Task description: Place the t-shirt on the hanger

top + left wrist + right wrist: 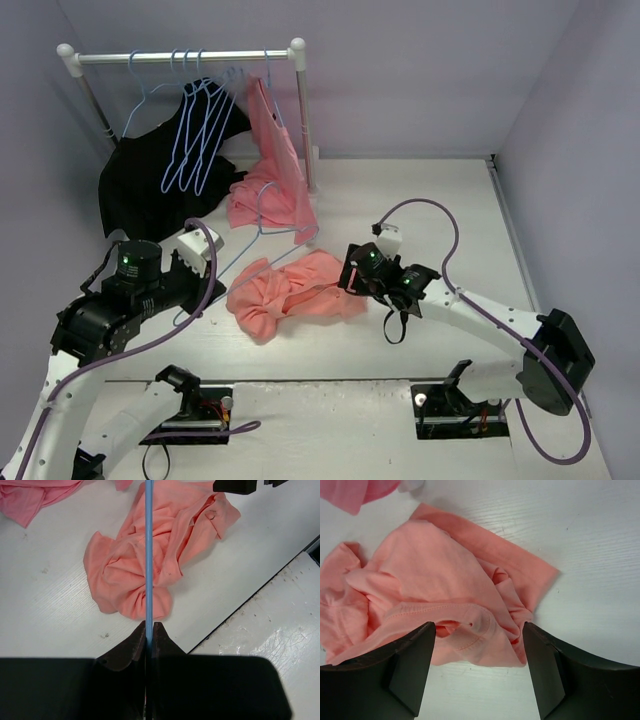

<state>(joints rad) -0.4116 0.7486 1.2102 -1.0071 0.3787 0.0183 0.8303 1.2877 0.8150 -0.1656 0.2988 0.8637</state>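
Two grippers are working this one, and I am reading them from the left edge of the table (pixel 420 190) across.

Toward the far-left corner, the black garment (pixel 140 190) and a few spare hangers (pixel 195 130) are hanging from the rack bar (pixel 180 57). Nearer the left edge, the left gripper (pixel 149 627) is pinching the hanger (pixel 148 555), its fingers pressed together on the thin blue wire. The wire is running away from the fingers, straight over the crumpled t-shirt (pixel 125 565).

The t-shirt is lying bunched near the middle of the table, toward the near edge. The hanger's hook end is reaching toward the far side, where the second pink garment (pixel 265 205) is slumping below the rack.

To the right, the right gripper (pixel 477 630) is hovering with its fingers spread wide over the collar (pixel 445 611), gripping nothing.

What I am worrying about:
- The wire is thin, so it could be pivoting in that pinch once cloth starts loading it.
- The collar is lying folded, so closing here may be catching both layers and sealing the neck opening.
- The hook is sitting close to the second pink garment and may be snagging it when the hanger moves.
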